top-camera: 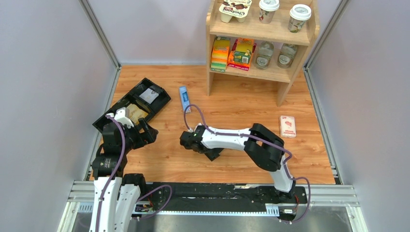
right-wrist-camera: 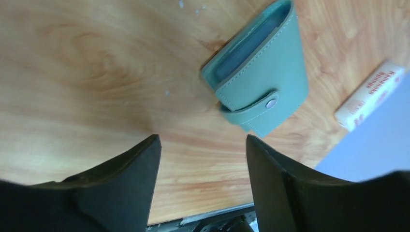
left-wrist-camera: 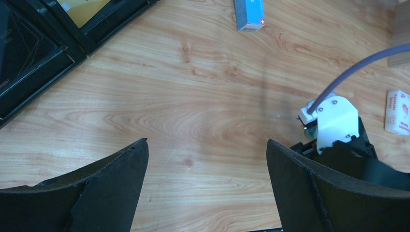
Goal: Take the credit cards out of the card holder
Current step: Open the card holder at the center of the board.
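Observation:
The card holder (right-wrist-camera: 261, 82), sage green and folded with its snap strap fastened, lies on the wooden table just beyond my right gripper (right-wrist-camera: 202, 140). That gripper is open with only bare wood between its fingers. In the top view the right gripper (top-camera: 186, 140) sits low at the table's middle and the card holder is hidden under the arm. A tan packet lies in the black tray (top-camera: 157, 104); its golden edge (left-wrist-camera: 87, 7) shows in the left wrist view. My left gripper (left-wrist-camera: 207, 145) is wide open over bare table, beside the tray.
A long blue box (top-camera: 184, 98) lies behind the right gripper. A white and pink box (top-camera: 287, 126) rests at the right. A wooden shelf (top-camera: 261, 38) with cups, jars and packets stands at the back. Grey walls close in both sides.

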